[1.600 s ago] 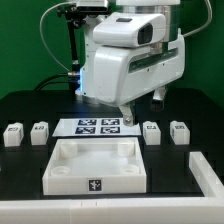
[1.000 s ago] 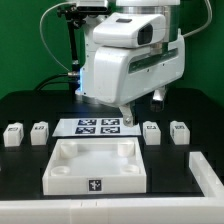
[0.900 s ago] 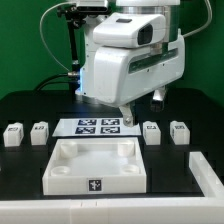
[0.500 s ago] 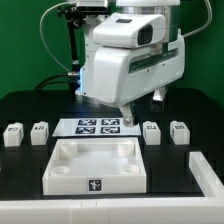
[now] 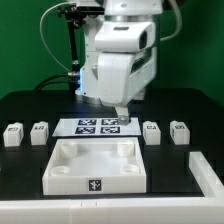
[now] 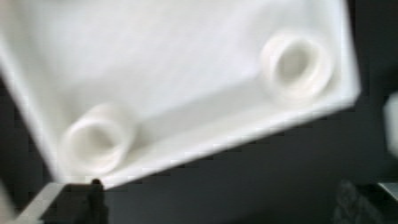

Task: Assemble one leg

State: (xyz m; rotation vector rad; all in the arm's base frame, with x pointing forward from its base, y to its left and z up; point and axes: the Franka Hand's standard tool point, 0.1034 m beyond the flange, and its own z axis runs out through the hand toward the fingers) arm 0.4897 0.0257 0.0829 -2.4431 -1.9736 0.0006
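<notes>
Four small white legs with tag markers stand in a row on the black table: two at the exterior view's left [image 5: 13, 134] [image 5: 40, 131] and two at its right [image 5: 152, 131] [image 5: 180, 131]. The large white tray-like part [image 5: 60, 172] lies in front of them. My gripper [image 5: 120, 117] hangs above the black table by the tray's back right corner, away from every leg. In the wrist view my gripper [image 6: 222, 205] is open and empty, with dark fingertips [image 6: 75, 200] far apart. Below it shows the tray's white surface [image 6: 178, 70] with two round sockets [image 6: 294, 67].
A white block [image 5: 207, 171] lies at the front of the exterior view's right edge. Cables and a stand [image 5: 70, 40] rise behind the arm. A green wall closes the back.
The hand has turned about its vertical axis; it now shows a narrower side to the exterior camera. The legs and the tray have not moved.
</notes>
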